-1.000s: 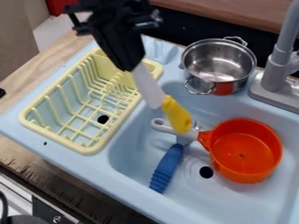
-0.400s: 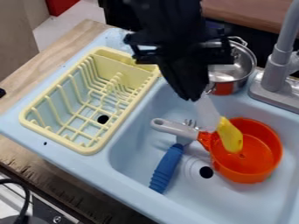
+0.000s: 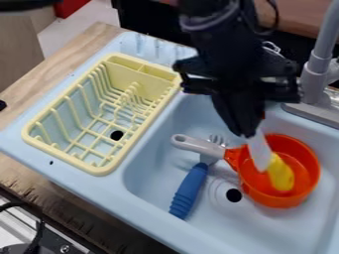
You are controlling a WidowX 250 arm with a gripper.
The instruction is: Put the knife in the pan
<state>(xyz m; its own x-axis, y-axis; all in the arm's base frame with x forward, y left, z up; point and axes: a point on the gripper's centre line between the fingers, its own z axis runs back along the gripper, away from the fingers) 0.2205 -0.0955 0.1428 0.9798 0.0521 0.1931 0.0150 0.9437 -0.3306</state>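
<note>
The black gripper (image 3: pixel 250 133) hangs over the upper left rim of the orange pan, shut on the white end of the knife. The knife (image 3: pixel 281 173) slants down to the right from the fingertips, and its yellow part is over or inside the pan; whether it touches the pan's bottom I cannot tell. The orange pan (image 3: pixel 309 169) rests in the right part of the sink, its grey handle pointing to the upper left.
A blue-handled utensil (image 3: pixel 189 190) lies in the sink left of the pan. A pale yellow dish rack (image 3: pixel 99 169) stands on the left side of the sink unit. The grey faucet (image 3: pixel 315 74) rises at the upper right. A metal pot behind the arm is mostly hidden.
The gripper has moved right and downward with the knife, from beside the dish rack to over the pan. The pan, the blue-handled utensil and the rack have stayed put.
</note>
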